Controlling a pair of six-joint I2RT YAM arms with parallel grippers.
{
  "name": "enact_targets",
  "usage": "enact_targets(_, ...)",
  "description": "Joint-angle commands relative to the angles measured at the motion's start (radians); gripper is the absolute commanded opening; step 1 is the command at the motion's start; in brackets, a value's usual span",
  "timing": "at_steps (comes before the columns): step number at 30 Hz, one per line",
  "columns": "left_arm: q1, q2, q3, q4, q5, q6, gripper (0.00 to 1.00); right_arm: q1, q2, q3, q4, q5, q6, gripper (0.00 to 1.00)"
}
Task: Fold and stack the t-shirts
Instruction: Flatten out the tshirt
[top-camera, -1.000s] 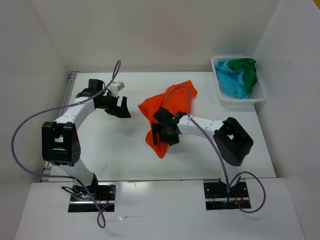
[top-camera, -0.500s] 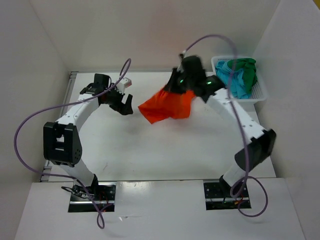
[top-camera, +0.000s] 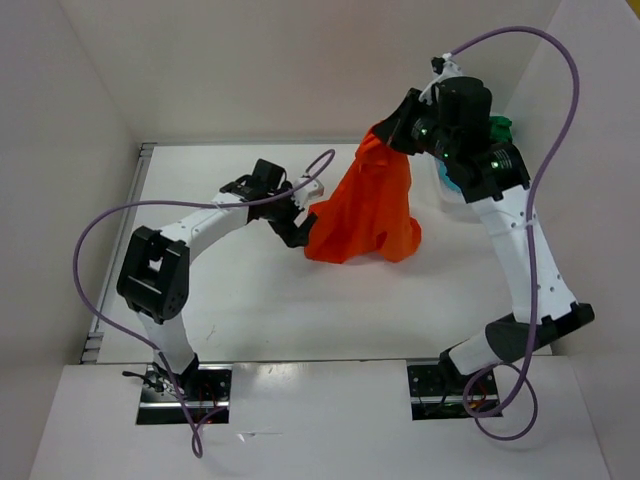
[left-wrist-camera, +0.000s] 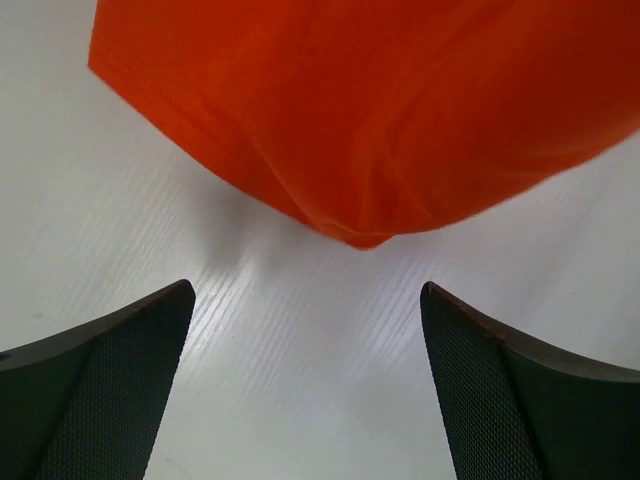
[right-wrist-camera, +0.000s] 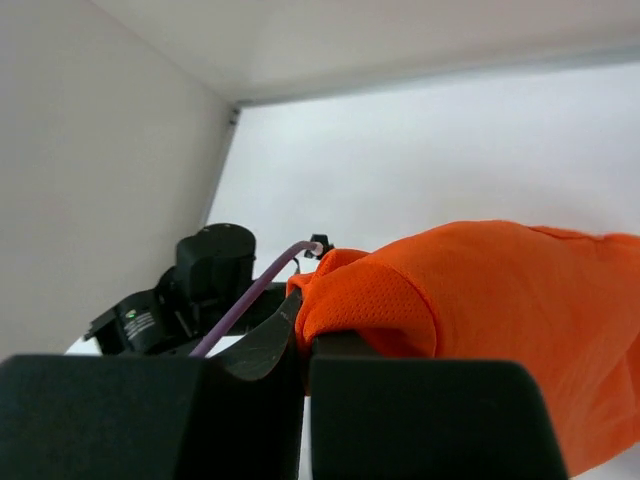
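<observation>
White walls are boxing in the worktop (top-camera: 250, 310) as, overhead, the right hand (top-camera: 388, 137) is pinching the orange t-shirt (top-camera: 365, 205) at upper centre, the cloth hanging lengthwise downward. Just left of its lower edge, the left hand (top-camera: 300, 228) is hovering, spread wide and nearer that loose end. From the left wrist, the shirt's lowest fold is hanging dead ahead between the fingers (left-wrist-camera: 110, 385). From the right wrist, pressed-together fingers are clamping a bunched edge.

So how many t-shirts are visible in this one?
3: orange t-shirt hanging from the shut right gripper; green t-shirt and turquoise t-shirt far right, mostly hidden behind that arm. More may be hidden.
</observation>
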Motion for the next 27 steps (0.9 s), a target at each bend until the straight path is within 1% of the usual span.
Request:
enact_targets(1,-0.028,0.019,0.043,0.086,-0.043,-0.003,1.0,-0.005,0.031,0.047,-0.055,-0.018,-0.016,0.0)
enact_targets(3,-0.037,0.031,0.043,0.095,-0.019,0.008,1.0,-0.005,0.021,0.037,-0.043,-0.018,-0.007,0.0)
enact_targets(5,-0.06,0.041,0.032,0.071,0.048,0.049,1.0,-0.005,0.01,0.018,-0.043,-0.018,-0.007,0.0)
enact_targets(7,-0.103,0.041,0.008,0.058,0.061,0.086,1.0,-0.005,0.01,0.017,-0.043,-0.018,0.002,0.0)
enact_targets(8,-0.123,0.041,-0.029,0.067,0.061,0.086,1.0,-0.005,0.01,0.008,-0.043,-0.018,0.002,0.0)
enact_targets(9,-0.141,0.041,-0.049,0.083,0.003,0.086,1.0,-0.005,0.01,-0.001,-0.043,-0.008,0.002,0.0)
enact_targets(10,-0.176,0.041,-0.07,0.115,-0.032,0.1,1.0,-0.005,-0.001,-0.001,-0.032,-0.007,0.002,0.0)
enact_targets(11,-0.187,0.041,-0.089,0.139,-0.069,0.1,1.0,-0.005,-0.001,-0.012,-0.022,-0.007,0.002,0.0)
enact_targets(12,-0.188,0.041,-0.13,0.172,-0.165,0.1,1.0,-0.005,-0.001,-0.012,-0.021,-0.007,0.002,0.0)
enact_targets(13,-0.197,0.05,-0.145,0.243,-0.212,0.1,1.0,-0.005,-0.001,-0.012,-0.021,-0.02,0.002,0.0)
enact_targets(14,-0.197,0.05,-0.158,0.276,-0.258,0.089,1.0,-0.016,-0.001,-0.021,-0.021,-0.02,0.002,0.0)
enact_targets(15,-0.197,0.062,-0.158,0.323,-0.334,0.089,1.0,-0.016,-0.001,-0.021,-0.021,-0.03,0.002,0.0)
enact_targets(19,-0.197,0.085,-0.182,0.388,-0.413,0.089,1.0,-0.025,-0.021,-0.032,-0.032,-0.031,0.002,0.0)
enact_targets(20,-0.197,0.096,-0.182,0.388,-0.413,0.089,1.0,-0.025,-0.032,-0.041,-0.032,-0.031,0.002,0.0)
enact_targets(23,-0.174,0.105,-0.147,0.359,-0.346,0.069,0.83,-0.025,-0.042,-0.052,-0.032,-0.031,0.002,0.0)
enact_targets(24,-0.163,0.105,-0.138,0.339,-0.323,0.054,0.8,-0.025,-0.053,-0.065,-0.032,-0.031,0.002,0.0)
enact_targets(25,-0.163,0.105,-0.123,0.33,-0.288,0.054,0.8,-0.025,-0.053,-0.081,-0.023,-0.031,0.002,0.0)
enact_targets(27,-0.163,0.105,-0.1,0.283,-0.26,0.045,0.89,-0.025,-0.064,-0.09,-0.023,-0.031,0.002,0.0)
